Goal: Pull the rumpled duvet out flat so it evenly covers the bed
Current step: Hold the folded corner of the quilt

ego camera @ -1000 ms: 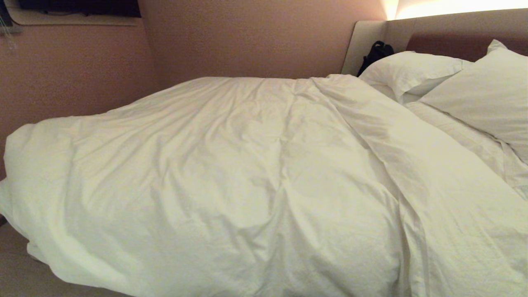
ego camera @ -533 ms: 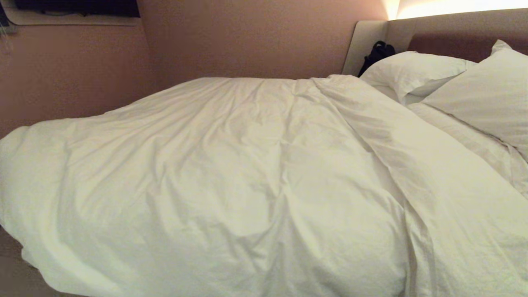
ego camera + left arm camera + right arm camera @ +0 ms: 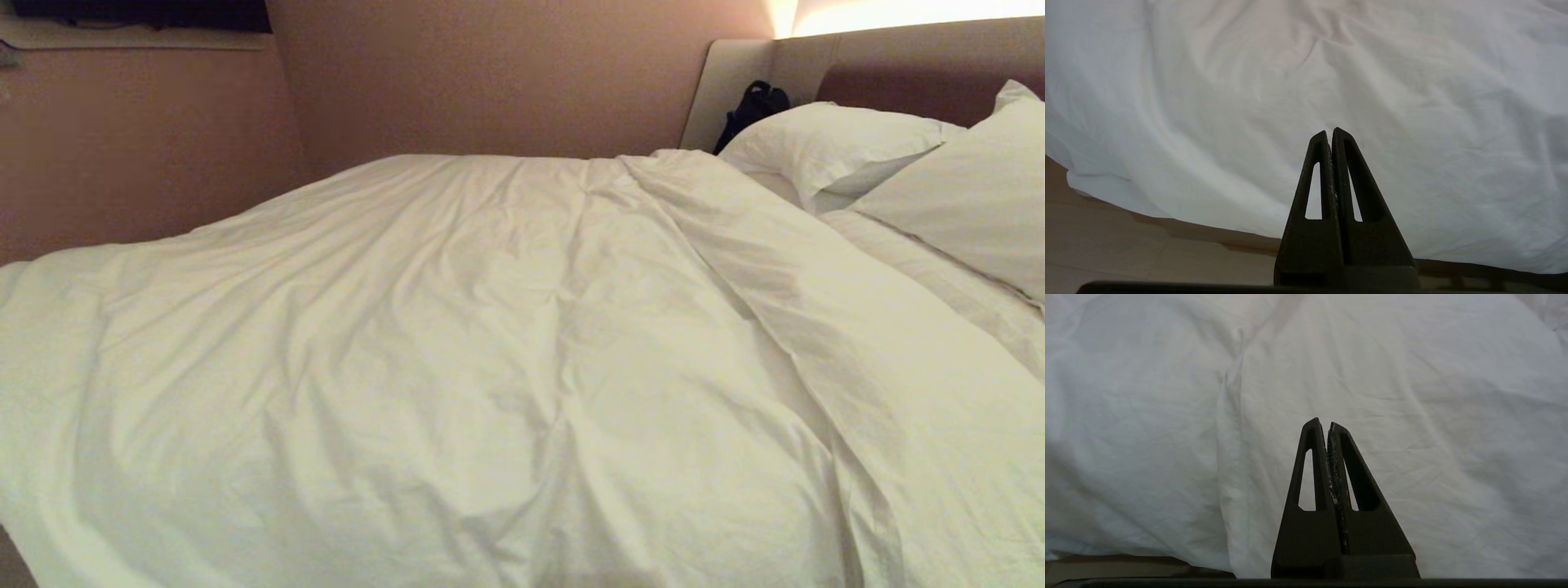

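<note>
The white duvet lies wrinkled over the bed and fills most of the head view, with a long fold running along its right side. Of the bed, the padded headboard shows at the far right. No arm appears in the head view. In the left wrist view my left gripper is shut and empty, pointing at the duvet where its edge hangs over the floor. In the right wrist view my right gripper is also shut and empty, in front of the duvet.
Two white pillows lean at the headboard, with a black bag beside them. A pinkish wall runs behind the bed. Beige floor shows under the hanging duvet edge.
The whole head view has shifted: the bed now sits closer and larger in the picture, and the floor at lower left has nearly gone. That is camera motion; the duvet lies as before.
</note>
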You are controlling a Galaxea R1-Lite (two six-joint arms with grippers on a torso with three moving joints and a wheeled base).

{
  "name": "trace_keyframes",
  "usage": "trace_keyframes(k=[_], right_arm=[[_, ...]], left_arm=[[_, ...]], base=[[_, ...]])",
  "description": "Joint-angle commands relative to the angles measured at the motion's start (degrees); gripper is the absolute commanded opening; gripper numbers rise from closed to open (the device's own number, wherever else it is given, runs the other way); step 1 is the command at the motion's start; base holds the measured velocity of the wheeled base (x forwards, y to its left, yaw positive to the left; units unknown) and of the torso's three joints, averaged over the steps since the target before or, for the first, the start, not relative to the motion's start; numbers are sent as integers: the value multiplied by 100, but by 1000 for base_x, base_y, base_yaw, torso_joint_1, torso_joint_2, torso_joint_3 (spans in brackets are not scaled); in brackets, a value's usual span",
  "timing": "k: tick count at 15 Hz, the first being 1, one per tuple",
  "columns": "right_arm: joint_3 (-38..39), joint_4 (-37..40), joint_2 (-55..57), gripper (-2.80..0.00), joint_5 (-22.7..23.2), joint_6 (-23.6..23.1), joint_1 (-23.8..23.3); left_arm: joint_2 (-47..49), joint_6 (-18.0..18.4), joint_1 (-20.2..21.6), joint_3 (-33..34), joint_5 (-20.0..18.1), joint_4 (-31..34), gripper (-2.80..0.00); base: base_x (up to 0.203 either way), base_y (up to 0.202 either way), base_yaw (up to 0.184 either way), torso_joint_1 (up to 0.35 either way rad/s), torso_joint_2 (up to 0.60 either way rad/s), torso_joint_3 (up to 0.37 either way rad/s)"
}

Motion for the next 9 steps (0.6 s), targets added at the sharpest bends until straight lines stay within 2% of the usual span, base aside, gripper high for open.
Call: trace_keyframes(k=[1, 5, 9], right_arm=[[0, -3, -2, -280, -4, -2, -1], [0, -3, -2, -280, -4, -2, -1], [0, -3, -2, -280, -4, -2, -1]], left_arm=[[6, -38, 2, 0, 7, -1, -280], [6, -63, 2, 0, 7, -1, -280], [6, -109, 2, 0, 7, -1, -280]], base=[[0, 0, 0, 0, 0, 0], [0, 0, 0, 0, 0, 0], [2, 159, -3, 3, 2, 1]])
